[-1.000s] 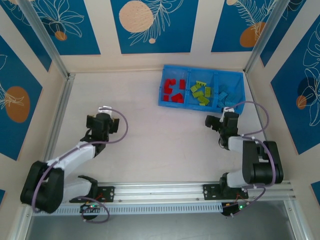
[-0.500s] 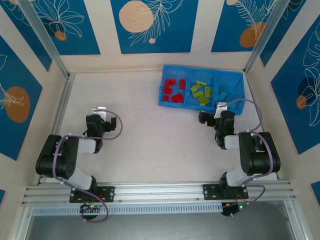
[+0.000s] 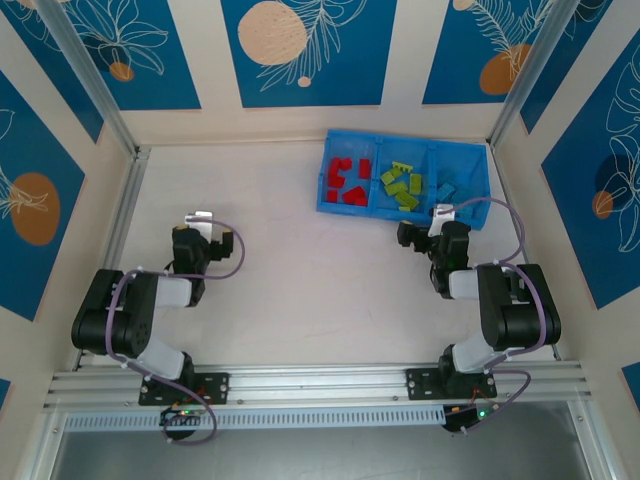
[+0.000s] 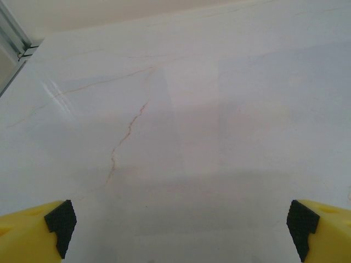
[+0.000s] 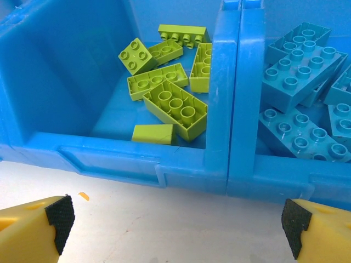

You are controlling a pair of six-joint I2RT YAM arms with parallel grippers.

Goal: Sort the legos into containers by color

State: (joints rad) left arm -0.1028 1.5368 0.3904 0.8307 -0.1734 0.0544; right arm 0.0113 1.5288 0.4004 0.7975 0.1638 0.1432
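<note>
Facing the containers (image 5: 164, 170) just ahead, the right end effector (image 5: 178, 222) gapes empty. The left end effector (image 4: 181, 224), likewise spread, sits well apart.

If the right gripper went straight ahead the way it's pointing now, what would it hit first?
Probably the near wall of the blue bin, around the divider between green bricks and blue bricks.

Color-sorted legos (image 3: 402, 186) inside containers (image 3: 331, 205)
</note>
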